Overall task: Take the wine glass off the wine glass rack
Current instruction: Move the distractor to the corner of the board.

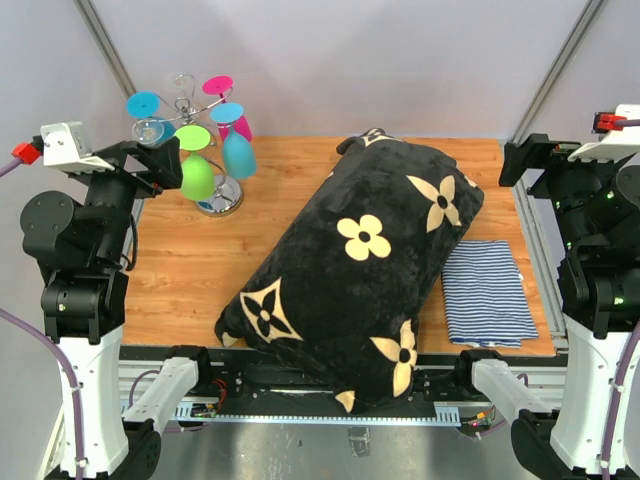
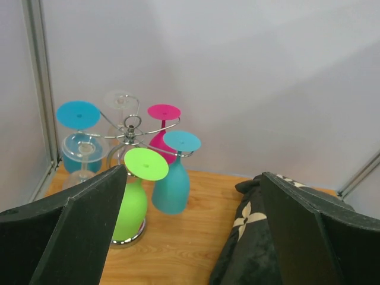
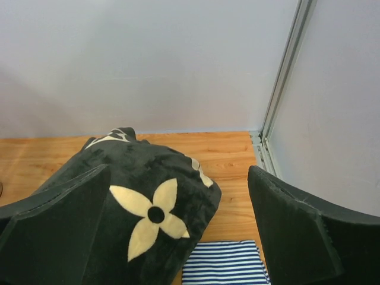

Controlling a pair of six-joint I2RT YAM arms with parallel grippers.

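My left pincer (image 2: 193,178) gapes wide, holding nothing, levelled at the rack (image 2: 130,133) because the green glass (image 2: 133,200) hangs bowl-down by its foot, so I judge it must slide outward.

A bulky black plush blanket with cream flower motifs (image 1: 360,270) lies diagonally across the orange-brown wooden tabletop (image 1: 190,270). A folded blue-and-white striped cloth (image 1: 488,295) lies flat against the blanket's right edge, near the tabletop's front right corner.

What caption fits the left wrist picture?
Open left claw faces the wine glass rack hung with colorful wine glasses.
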